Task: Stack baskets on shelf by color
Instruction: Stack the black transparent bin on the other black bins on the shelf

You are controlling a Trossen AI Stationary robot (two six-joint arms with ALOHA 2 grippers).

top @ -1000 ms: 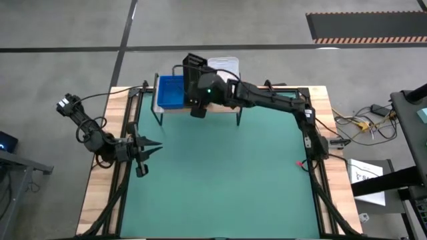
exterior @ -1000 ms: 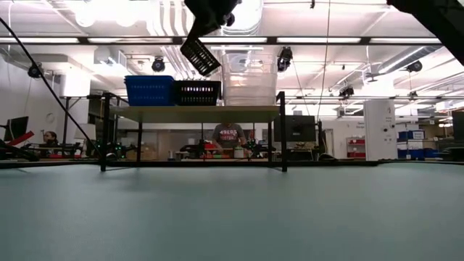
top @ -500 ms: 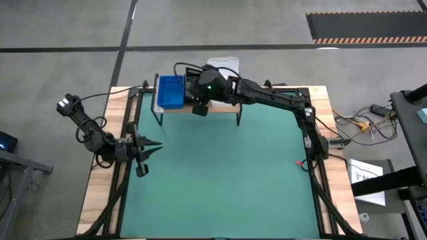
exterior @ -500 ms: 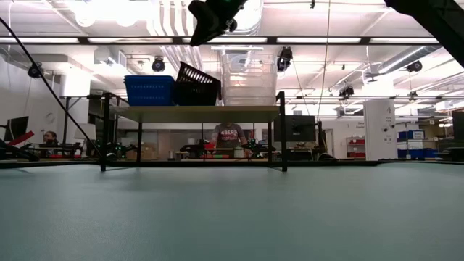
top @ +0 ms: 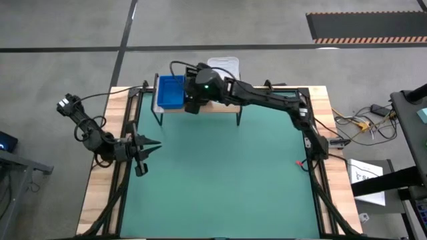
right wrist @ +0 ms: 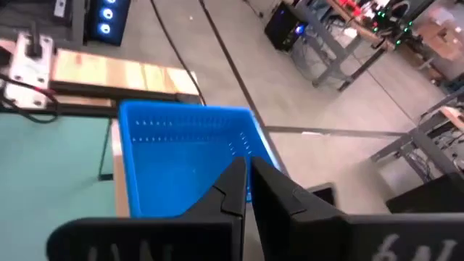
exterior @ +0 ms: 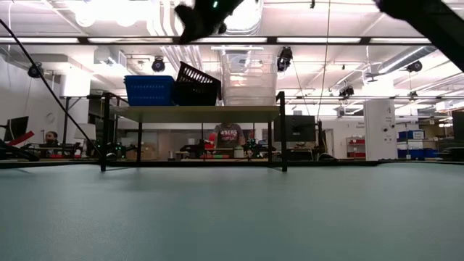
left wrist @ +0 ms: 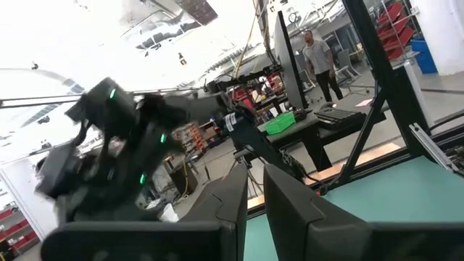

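While the high view lays out the whole green table (top: 220,180), it hides the heights that the low view gives. At the table's left edge the left claw (top: 148,148) waits high over the mat, and its own wrist view shows the two dark fingers (left wrist: 235,203) pressed nearly together with nothing between them. On the shelf (exterior: 192,112) at the far side, the low view shows three groups side by side on the plank: the blue baskets (exterior: 149,90) at the left, the black mesh baskets (exterior: 196,85) in the middle with the top one tilted, one end raised, and the clear baskets (exterior: 249,80) stacked taller at the right. From above, only the blue baskets and a strip of the clear ones can be seen, because the right arm covers the black ones. The right claw (top: 192,101) hangs above the shelf just right of the blue baskets; its wrist view looks down into the blue basket past fingers (right wrist: 239,185) drawn close together, pinching nothing. No writing on the baskets or shelf can be read.
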